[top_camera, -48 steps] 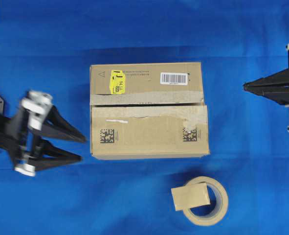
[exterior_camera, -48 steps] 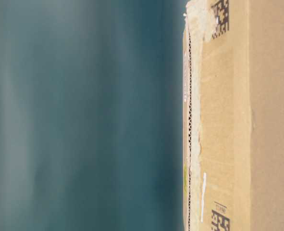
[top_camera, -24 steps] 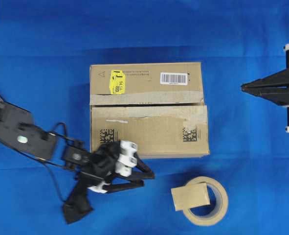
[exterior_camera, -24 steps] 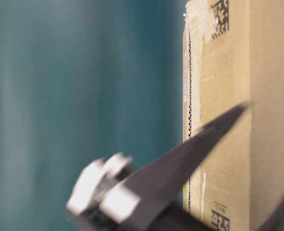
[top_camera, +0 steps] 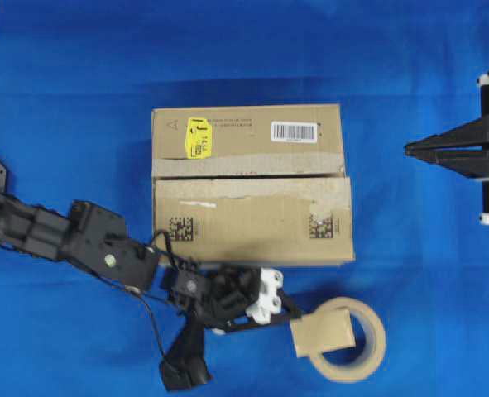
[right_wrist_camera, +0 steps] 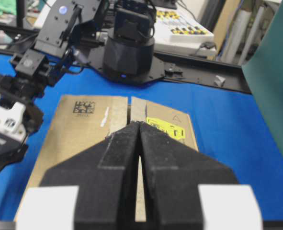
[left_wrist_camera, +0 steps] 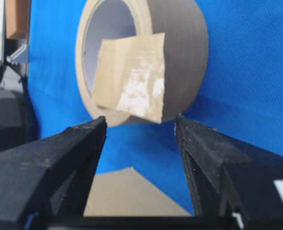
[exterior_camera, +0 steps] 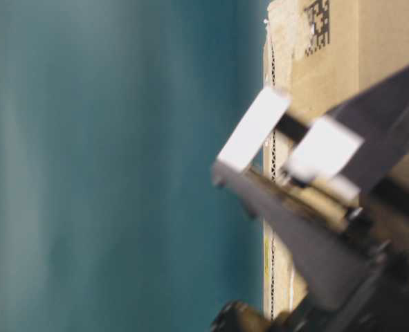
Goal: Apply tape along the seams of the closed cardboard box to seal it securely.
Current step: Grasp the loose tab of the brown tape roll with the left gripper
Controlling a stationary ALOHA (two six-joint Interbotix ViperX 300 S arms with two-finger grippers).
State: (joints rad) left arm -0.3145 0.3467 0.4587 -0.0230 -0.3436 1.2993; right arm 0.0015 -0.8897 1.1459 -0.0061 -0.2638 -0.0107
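left gripper [top_camera: 296, 317]: we see jaws spread wide, empty, tips just short of the tape [top_camera: 322, 334]
right gripper [top_camera: 409, 150]: fingers pressed together, holding nothing, parked right of the cardboard box [top_camera: 251, 184]
tape: loose square leaning on the tape roll [top_camera: 361, 361], below the box
seams [top_camera: 244, 175]: dark slit across the box top, untaped

Both arms are matte black with boxy links, a thin black cable looping beside the left arm's wrist, and each long, tapering, wedge-shaped black gripper, left [top_camera: 296, 318] and right [top_camera: 411, 149], carries white blocks at its finger bases.
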